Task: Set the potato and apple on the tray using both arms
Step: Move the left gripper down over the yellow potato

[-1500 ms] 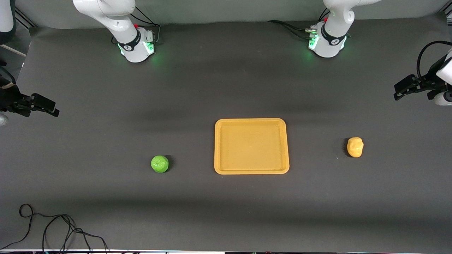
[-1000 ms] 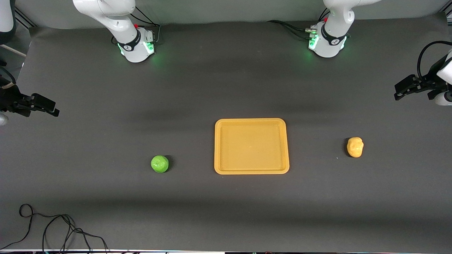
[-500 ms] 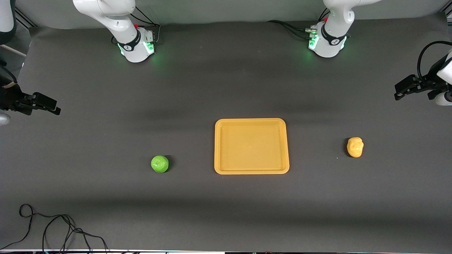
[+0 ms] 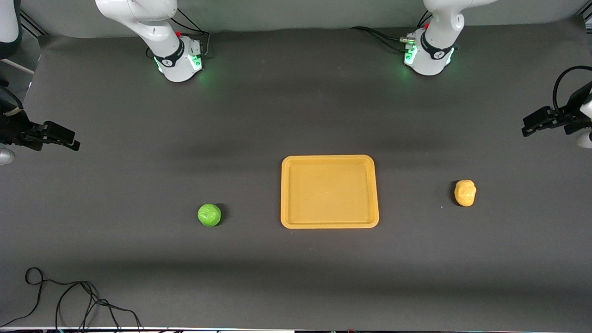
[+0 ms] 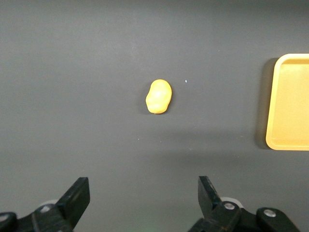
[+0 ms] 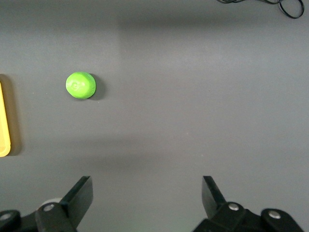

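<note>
Yellow-orange plastic marks both the tray (image 4: 329, 191) and the potato (image 4: 465, 193), which lie apart on the dark counter (image 4: 296, 115). The tray sits mid-counter with nothing on it. The potato rests toward the left arm's end, and the green apple (image 4: 209, 215) toward the right arm's end, slightly nearer the front camera than the potato.

The coming move turns on which arm is nearer which fruit, and each fruit lies on its own arm's side of the tray. The left hand (image 4: 539, 121) hangs over the counter's edge at the left arm's end, jaws spread wide and holding nothing. The potato lies inward from it, toward the tray and nearer the front camera. In the left wrist view the potato (image 5: 159, 96) sits centred ahead of the open fingers (image 5: 77, 198), its long axis running roughly along the line of approach.

The right hand (image 4: 58, 136) hangs likewise over its own end, wide open and empty. The apple (image 6: 80, 85) shows ahead of it, offset toward the tray.

Neither fruit has been touched yet.
</note>
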`<act>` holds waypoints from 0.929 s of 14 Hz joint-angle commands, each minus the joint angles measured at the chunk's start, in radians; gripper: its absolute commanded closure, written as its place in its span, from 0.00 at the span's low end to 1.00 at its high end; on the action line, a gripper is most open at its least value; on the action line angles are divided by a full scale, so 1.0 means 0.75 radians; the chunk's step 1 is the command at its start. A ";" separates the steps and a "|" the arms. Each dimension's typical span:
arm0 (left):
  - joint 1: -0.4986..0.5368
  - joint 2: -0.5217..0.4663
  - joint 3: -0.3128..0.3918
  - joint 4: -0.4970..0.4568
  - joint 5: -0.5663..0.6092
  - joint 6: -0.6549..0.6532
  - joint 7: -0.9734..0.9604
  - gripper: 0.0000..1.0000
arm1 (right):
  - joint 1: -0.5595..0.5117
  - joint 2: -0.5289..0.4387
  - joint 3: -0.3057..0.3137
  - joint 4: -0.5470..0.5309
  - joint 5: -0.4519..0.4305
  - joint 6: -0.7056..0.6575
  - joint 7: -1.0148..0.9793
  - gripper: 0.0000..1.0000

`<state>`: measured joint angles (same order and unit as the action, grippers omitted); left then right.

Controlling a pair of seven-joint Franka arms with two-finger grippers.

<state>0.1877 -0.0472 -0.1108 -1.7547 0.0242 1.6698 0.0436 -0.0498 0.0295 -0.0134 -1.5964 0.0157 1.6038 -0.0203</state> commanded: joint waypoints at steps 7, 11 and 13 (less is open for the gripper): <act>0.009 0.349 -0.012 -0.002 0.027 0.324 0.124 0.00 | -0.003 -0.002 -0.001 0.012 -0.011 -0.022 -0.030 0.00; 0.007 0.476 -0.012 -0.137 0.125 0.645 0.124 0.00 | -0.001 -0.002 -0.001 0.012 -0.011 -0.022 -0.030 0.00; 0.011 0.531 -0.012 -0.141 0.129 0.680 0.124 0.00 | -0.001 -0.002 -0.001 0.010 -0.011 -0.022 -0.022 0.00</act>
<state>0.1909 0.3432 -0.1177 -1.8431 0.1017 2.1536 0.1201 -0.0502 0.0296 -0.0135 -1.5969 0.0157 1.6033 -0.0211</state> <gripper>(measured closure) 0.000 0.000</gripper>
